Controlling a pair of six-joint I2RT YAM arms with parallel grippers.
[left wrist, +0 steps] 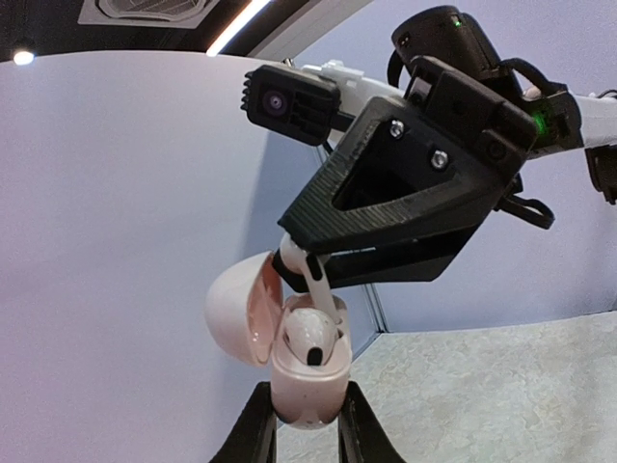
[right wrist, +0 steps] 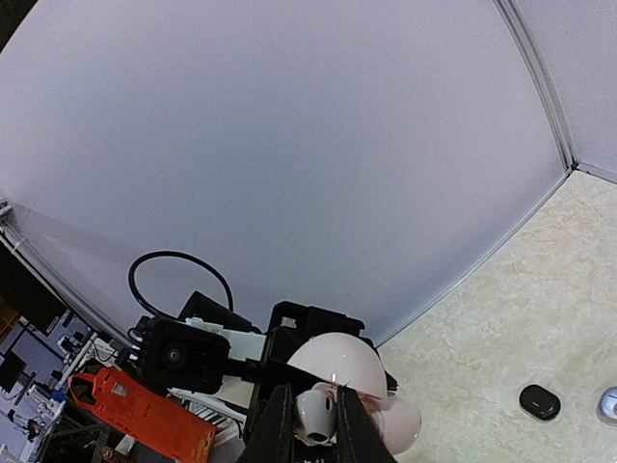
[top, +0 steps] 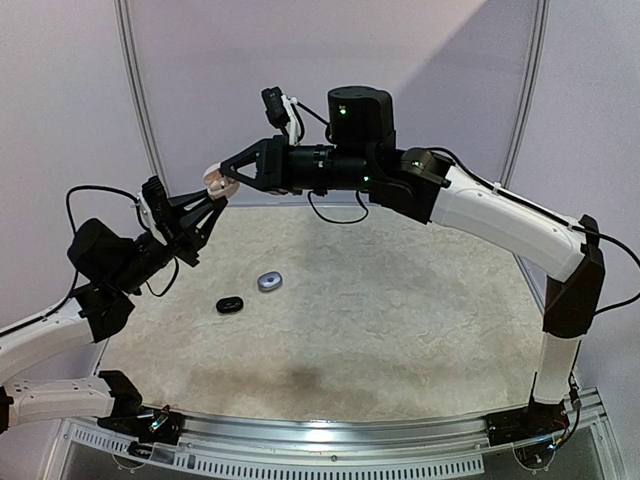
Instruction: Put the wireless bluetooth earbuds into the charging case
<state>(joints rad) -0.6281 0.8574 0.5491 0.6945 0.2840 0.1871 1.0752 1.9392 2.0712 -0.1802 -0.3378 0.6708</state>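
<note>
Top view: your left hand, raised well above the counter, is clamped on the pale pink charging case. Your right hand meets it from the right with its tips at the case's mouth, though what they pinch is too small to tell here. Two closed items lie on the counter below, near each other but apart: a black case and a silver-grey case. Left wrist view: your left hand presses its fingers against both sides of the charging case's lower shell. The case stands upright with its lid swung open to the left. One white earbud sits at the case's opening, with your right hand coming down onto it from above, its jaws drawn close together. You cannot tell from here whether the earbud is fully seated. Right wrist view: your right hand has its fingers nearly together, pinching the white earbud. The open lid is just behind it and the case body to its right. The black case lies on the counter, with the silver-grey case at the frame edge.
</note>
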